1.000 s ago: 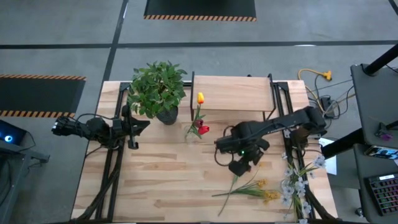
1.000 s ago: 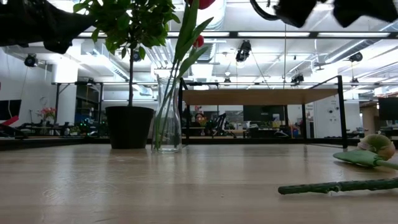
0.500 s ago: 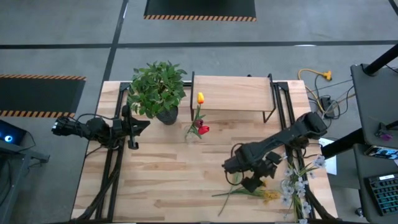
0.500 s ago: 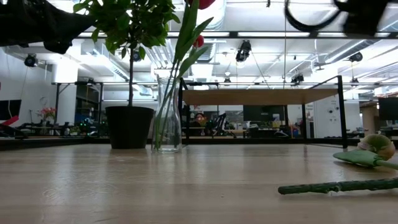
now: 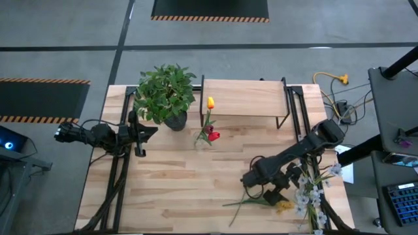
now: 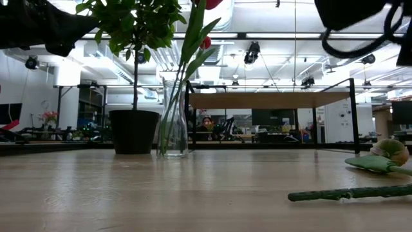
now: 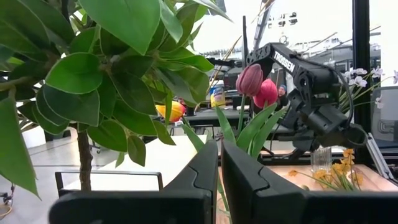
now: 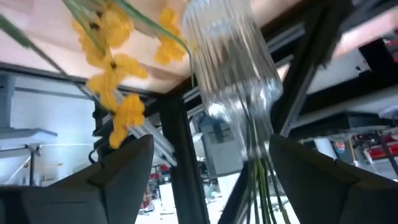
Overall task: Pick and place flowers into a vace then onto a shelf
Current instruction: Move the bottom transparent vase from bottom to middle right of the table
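Near the table's front right, the right gripper (image 5: 273, 189) hangs with its fingers (image 8: 121, 171) spread wide and empty, well above the table, with the yellow sprig (image 5: 261, 199) lying flat off to one side. Beside it, toward the right edge, a bundle of white-lilac sprigs (image 5: 313, 192) stands in a ribbed glass vase. Another vase (image 5: 204, 140) stands near the table's middle, just in front of the shelf (image 5: 245, 98) and beside the potted plant (image 5: 166, 94), already holding tulips (image 5: 210, 124). The left gripper (image 5: 140, 132) waits at the left by the plant, its fingers (image 7: 205, 174) nearly closed on nothing. The sprig looks very light, with a thin, bendy stem and loose yellow clusters that would crush or shed under a pinch. Probably the best hold is on the bare green stem, about midway or a little toward the blooms, so it hangs stem-down without drooping. Lying flat, it leaves little room beneath, so the fingers likely must straddle it and close gently.
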{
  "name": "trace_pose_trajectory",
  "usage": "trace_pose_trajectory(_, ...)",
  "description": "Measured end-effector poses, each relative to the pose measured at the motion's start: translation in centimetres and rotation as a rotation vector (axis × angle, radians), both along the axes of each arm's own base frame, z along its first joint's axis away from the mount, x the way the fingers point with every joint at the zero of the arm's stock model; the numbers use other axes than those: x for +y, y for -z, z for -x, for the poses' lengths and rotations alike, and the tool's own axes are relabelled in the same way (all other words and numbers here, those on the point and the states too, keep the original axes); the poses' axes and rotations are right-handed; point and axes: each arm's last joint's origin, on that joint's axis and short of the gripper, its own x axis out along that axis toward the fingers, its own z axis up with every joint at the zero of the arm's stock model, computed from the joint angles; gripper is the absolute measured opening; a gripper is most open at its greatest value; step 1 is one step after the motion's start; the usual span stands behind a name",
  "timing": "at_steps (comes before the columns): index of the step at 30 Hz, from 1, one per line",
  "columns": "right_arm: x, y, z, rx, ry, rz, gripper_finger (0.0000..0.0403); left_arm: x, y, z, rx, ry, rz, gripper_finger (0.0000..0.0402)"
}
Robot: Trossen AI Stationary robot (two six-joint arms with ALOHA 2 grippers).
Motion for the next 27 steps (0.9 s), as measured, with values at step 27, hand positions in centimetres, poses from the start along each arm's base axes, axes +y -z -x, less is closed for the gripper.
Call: trace_pose_trajectory(27,1.6,2.7,3.0,0.023,-0.117,-0.150,0.0283,0.0,0.0,0.0,0.000,0.000,0.000,0.0004)
